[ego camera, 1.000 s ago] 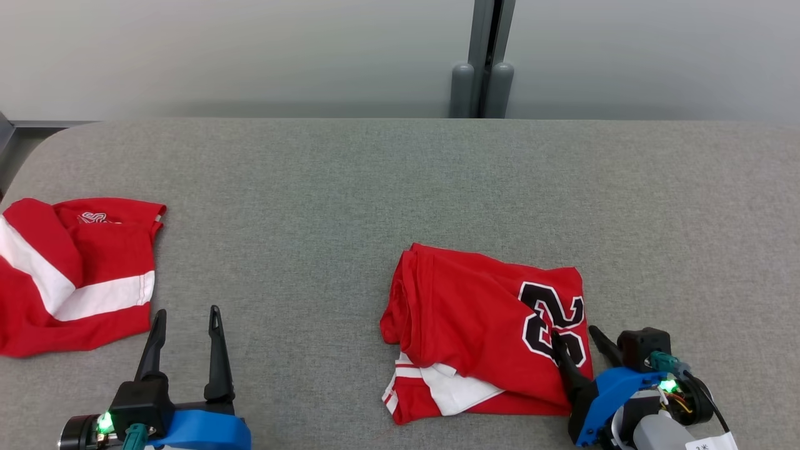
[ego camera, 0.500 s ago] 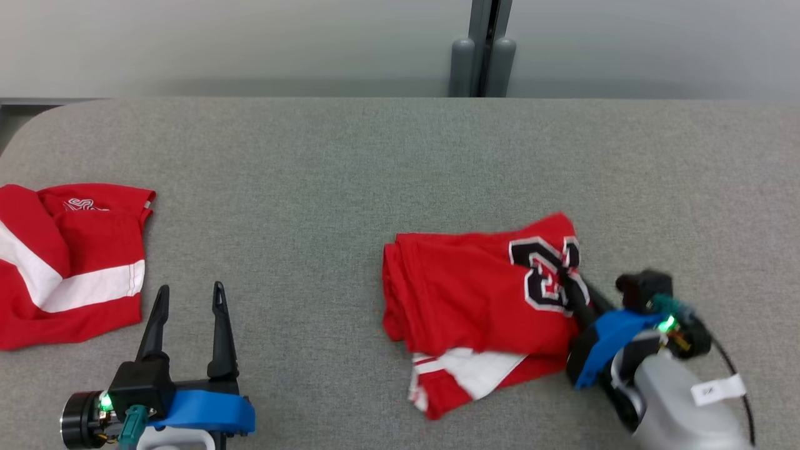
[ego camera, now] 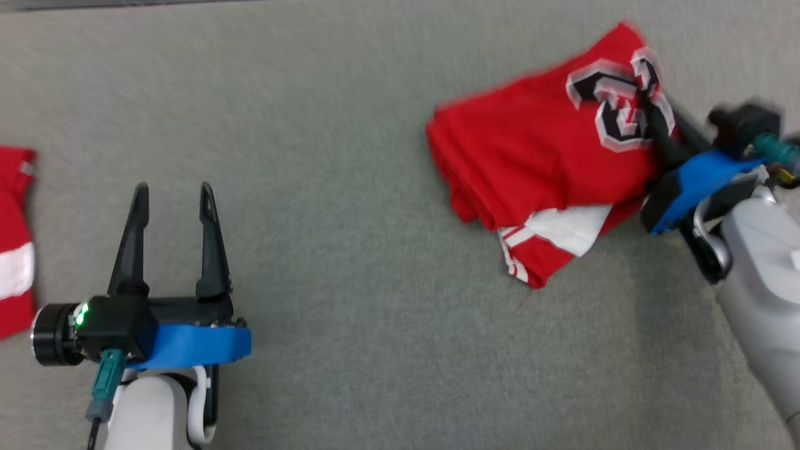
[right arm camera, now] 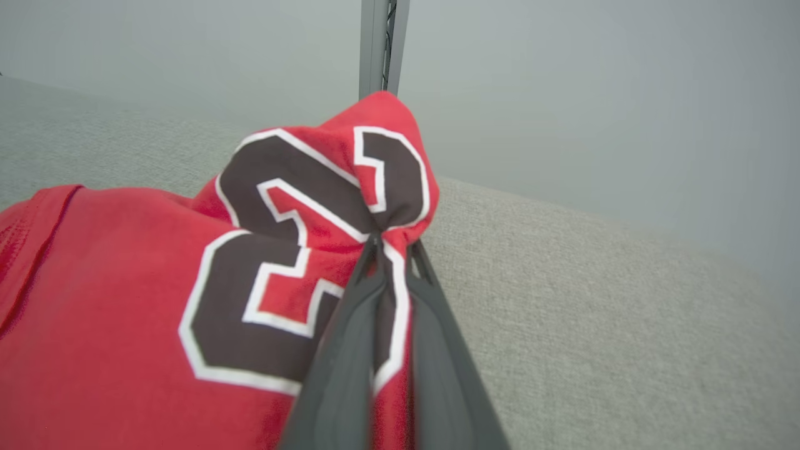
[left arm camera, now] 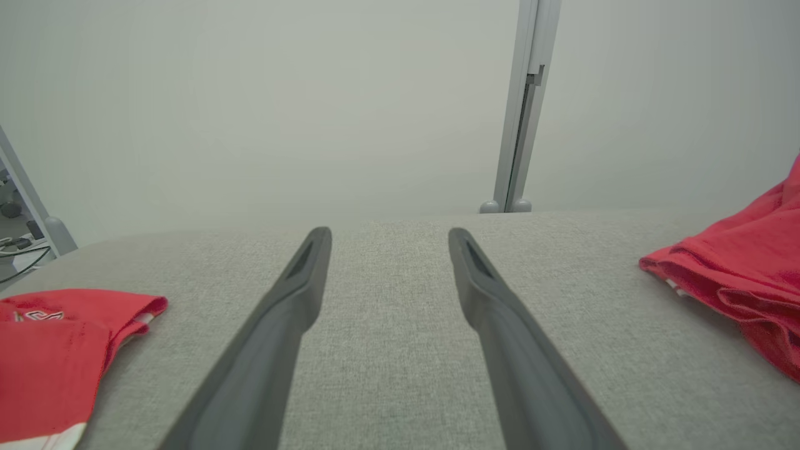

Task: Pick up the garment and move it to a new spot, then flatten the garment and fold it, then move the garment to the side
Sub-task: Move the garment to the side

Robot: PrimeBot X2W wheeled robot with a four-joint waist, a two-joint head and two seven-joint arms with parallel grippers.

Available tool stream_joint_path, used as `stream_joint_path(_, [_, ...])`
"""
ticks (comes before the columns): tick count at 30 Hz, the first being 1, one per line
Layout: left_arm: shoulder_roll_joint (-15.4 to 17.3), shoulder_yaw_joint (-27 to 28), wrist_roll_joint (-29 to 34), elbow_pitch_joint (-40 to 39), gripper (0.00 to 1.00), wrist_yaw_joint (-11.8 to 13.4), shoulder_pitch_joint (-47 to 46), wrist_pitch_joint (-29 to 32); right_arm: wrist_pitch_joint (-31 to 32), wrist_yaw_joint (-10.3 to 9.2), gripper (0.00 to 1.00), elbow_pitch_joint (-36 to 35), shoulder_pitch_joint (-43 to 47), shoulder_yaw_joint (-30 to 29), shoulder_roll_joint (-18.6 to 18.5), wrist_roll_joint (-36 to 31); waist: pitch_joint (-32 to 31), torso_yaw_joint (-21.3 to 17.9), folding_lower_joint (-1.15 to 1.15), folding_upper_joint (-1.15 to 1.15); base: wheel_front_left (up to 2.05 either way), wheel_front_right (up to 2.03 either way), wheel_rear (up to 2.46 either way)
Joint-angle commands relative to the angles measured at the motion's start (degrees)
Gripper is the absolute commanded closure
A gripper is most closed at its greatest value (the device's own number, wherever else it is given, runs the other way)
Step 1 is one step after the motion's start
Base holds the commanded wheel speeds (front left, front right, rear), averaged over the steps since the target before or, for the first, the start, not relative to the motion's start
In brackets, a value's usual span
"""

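Your right fingers: clamped on folded red numbered fabric jersey, 2 o'clock.
Your left fingers: spread wide, empty.

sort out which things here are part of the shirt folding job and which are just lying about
In the job: red shirt with the black number, pinched at its numbered corner by the shut right gripper; left gripper, open, holding nothing; grey table under it.
Lying about: second red and white garment on the table's left; grey post behind the table.
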Motion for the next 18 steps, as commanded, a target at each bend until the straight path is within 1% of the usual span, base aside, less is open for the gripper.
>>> stream_joint_path(1, [0.5, 0.1, 0.8, -1.5, 0.0, -0.4, -2.0, -0.1, 0.0, 0.0, 1.0, -0.4, -3.0, 0.0, -2.0, 0.8, 2.4, -1.3, -0.02, -0.02, 0.0, 0.0, 0.0])
stream_joint_path(5, [2.1, -0.2, 1.8, -4.0, 0.0, -1.0, -4.5, -0.2, 0.0, 0.0, 1.0, -1.2, -7.6, -1.2, -5.5, 1.6, 6.8, -4.9, -0.02, -0.02, 0.0, 0.0, 0.0])
stream_joint_path(10, [4.8, 0.3, 2.8, -7.0, 0.0, -1.2, -6.8, -0.1, 0.0, 0.0, 1.0, -1.7, -11.5, -3.7, -9.0, 2.0, 11.6, -9.0, -0.02, -0.02, 0.0, 0.0, 0.0])
stream_joint_path(11, [4.8, 0.3, 2.8, -7.0, 0.0, -1.2, -6.8, -0.1, 0.0, 0.0, 1.0, -1.7, -11.5, -3.7, -9.0, 2.0, 11.6, -9.0, -0.02, -0.02, 0.0, 0.0, 0.0])
stream_joint_path(12, [5.8, 0.4, 3.3, -8.2, 0.0, -1.2, -7.2, -0.1, -0.1, 0.0, 1.0, -1.3, -12.5, -4.5, -10.3, 2.2, 12.8, -10.2, -0.02, -0.02, 0.0, 0.0, 0.0])
stream_joint_path(14, [6.6, 0.3, 3.6, -9.4, 0.0, -1.1, -7.2, -0.1, 0.0, 0.0, 1.0, -0.9, -13.6, -5.4, -11.6, 2.7, 14.0, -11.2, -0.02, -0.02, 0.0, 0.0, 0.0])
stream_joint_path(15, [6.6, 0.3, 3.6, -9.4, 0.0, -1.1, -7.2, -0.1, 0.0, 0.0, 1.0, -0.9, -13.6, -5.4, -11.6, 2.7, 14.0, -11.2, -0.02, -0.02, 0.0, 0.0, 0.0])
stream_joint_path(18, [7.6, 0.2, 4.0, -10.6, 0.0, -1.1, -7.5, -0.1, -0.1, 0.0, 1.0, 0.3, -15.1, -5.9, -13.4, 3.2, 15.5, -12.2, -0.02, -0.02, 0.0, 0.0, 0.0])
